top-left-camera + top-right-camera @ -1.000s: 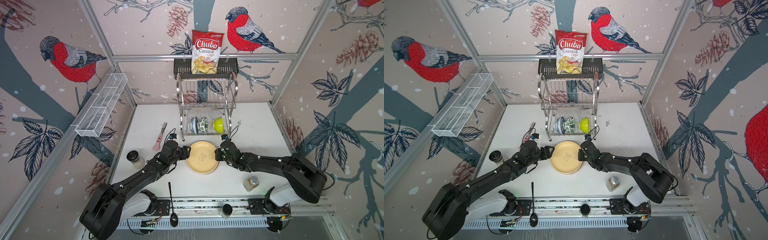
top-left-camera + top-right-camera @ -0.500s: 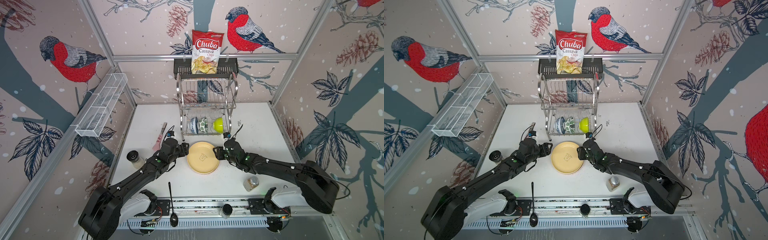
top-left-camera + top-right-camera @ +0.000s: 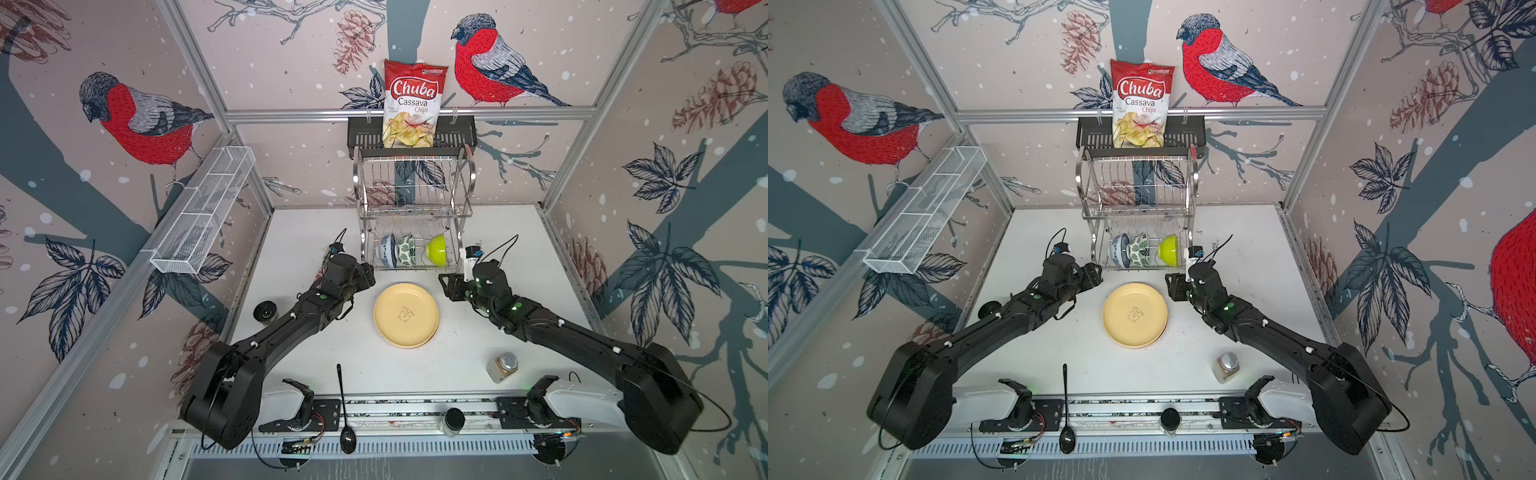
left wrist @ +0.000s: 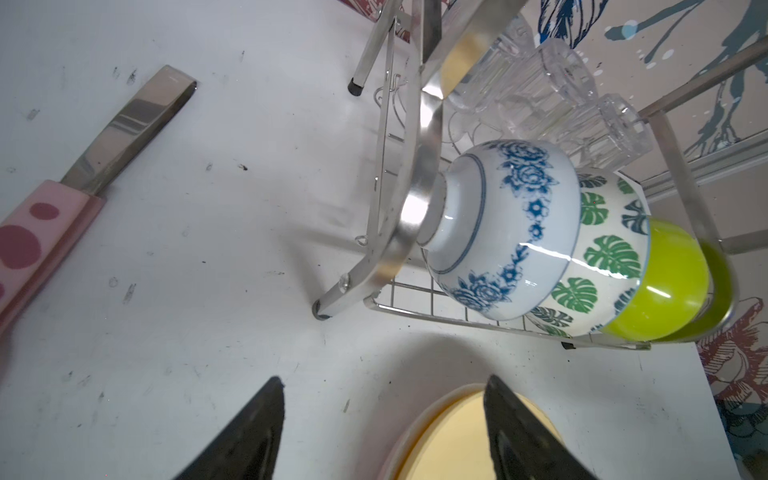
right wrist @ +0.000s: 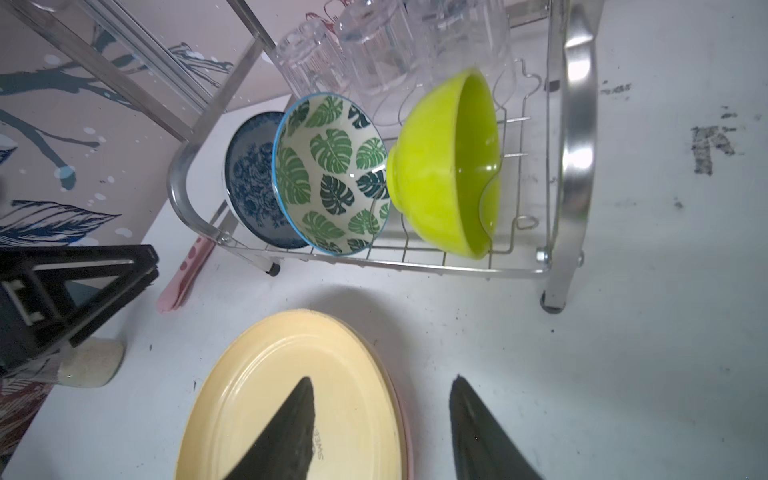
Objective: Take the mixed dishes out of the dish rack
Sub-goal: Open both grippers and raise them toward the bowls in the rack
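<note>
Both my pincers are empty, so I judge I am between dishes: the plates are down and the bowls come next.

On the left, my left pincer [image 4: 383, 380] stands wide with nothing between its fingers. It is well above the table [image 3: 498, 249], just beside the plates and near the front-left foot of the dish rack [image 3: 468, 178].

The rack's upper tier looks bare. On its lower tier three bowls sit on edge in a row: the blue-white bowl [image 4: 507, 224], the green-leaf bowl [image 5: 328, 174] close against it, and the lime bowl [image 5: 436, 174] a little apart. Three clear tumblers [image 4: 540, 87] stand behind them.

In front of the rack the yellow plate [image 3: 406, 313] lies flat on the table, with the pink plate [image 5: 408, 440] showing as a rim beneath it. Whether a third plate lies under those, I cannot tell.

On the right, my right pincer [image 5: 382, 379] is parted about halfway and empty, near the plate's right edge and, in both top views, not touching it.

Next I would take an end bowl with the nearer arm. That calls for pinching the rim, then lifting it up and forward, clear of the wires, the curved side frame and the neighbouring bowl. The glaze looks slick, so I would bite deep over the rim.
</note>
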